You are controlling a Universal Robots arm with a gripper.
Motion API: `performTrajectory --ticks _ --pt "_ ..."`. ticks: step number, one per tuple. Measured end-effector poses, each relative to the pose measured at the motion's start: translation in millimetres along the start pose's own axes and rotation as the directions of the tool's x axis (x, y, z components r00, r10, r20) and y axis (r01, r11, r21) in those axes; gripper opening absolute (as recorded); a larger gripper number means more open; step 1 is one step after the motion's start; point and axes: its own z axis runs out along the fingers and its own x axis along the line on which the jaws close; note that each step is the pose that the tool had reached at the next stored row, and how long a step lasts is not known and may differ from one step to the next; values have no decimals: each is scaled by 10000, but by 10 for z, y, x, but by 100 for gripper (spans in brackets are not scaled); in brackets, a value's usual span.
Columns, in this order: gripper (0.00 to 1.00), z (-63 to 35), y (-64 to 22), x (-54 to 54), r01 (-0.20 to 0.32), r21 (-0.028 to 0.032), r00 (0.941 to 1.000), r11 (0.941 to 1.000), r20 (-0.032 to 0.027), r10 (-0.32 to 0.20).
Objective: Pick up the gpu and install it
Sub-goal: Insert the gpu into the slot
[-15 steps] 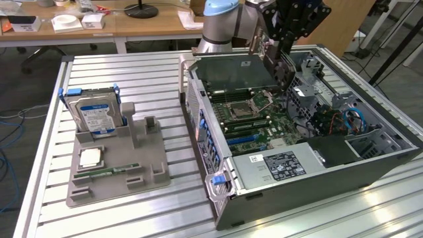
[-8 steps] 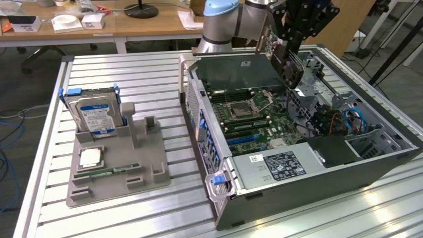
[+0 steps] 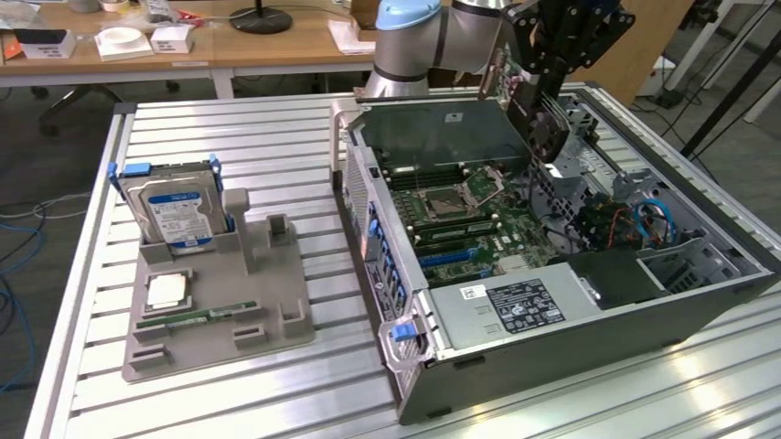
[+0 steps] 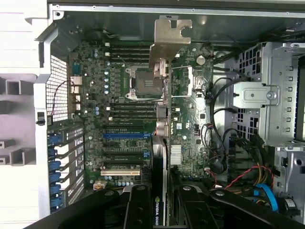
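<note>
Right inside end effector (image 4: 164, 212): gpu (image 4: 167, 47)

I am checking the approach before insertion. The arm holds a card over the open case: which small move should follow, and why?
Probably a quarter turn to line the card up with the expansion slots. The black fingers grip the black graphics card with silver bracket edge-on above the green motherboard; it is not seated yet.

I work in a robotics lab: a slotted aluminium surface (image 3: 244, 128) carries an opened computer case (image 3: 586, 352) and a grey parts fixture (image 3: 281, 293), my end effector (image 4: 163, 202) grips the gpu (image 4: 167, 40), and wooden desks (image 3: 281, 46) with boxes (image 3: 123, 41) stand behind.
</note>
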Motion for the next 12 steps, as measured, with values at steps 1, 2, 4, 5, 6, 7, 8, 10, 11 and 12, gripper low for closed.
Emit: performTrajectory --ticks 1,2,4,5,6,7,8,10,11,12 --pt "25 0 0 0 0 0 10000 10000 0 0" --pt "25 0 0 -1 2 1 10000 10000 0 -2" --pt "25 0 0 0 10 0 10000 10000 0 -10" --pt "25 0 0 0 16 0 10000 10000 0 -16" --pt "25 0 0 0 27 0 10000 10000 0 -27" --pt "25 0 0 0 40 -1 10000 10000 0 -40" --pt "25 0 0 0 57 -1 10000 10000 0 -57" --pt "25 0 0 0 93 -2 10000 10000 -1 -93" --pt "25 0 0 0 105 -3 9999 9999 -1 -105" --pt "25 0 0 0 106 -3 9999 9999 -1 -106"
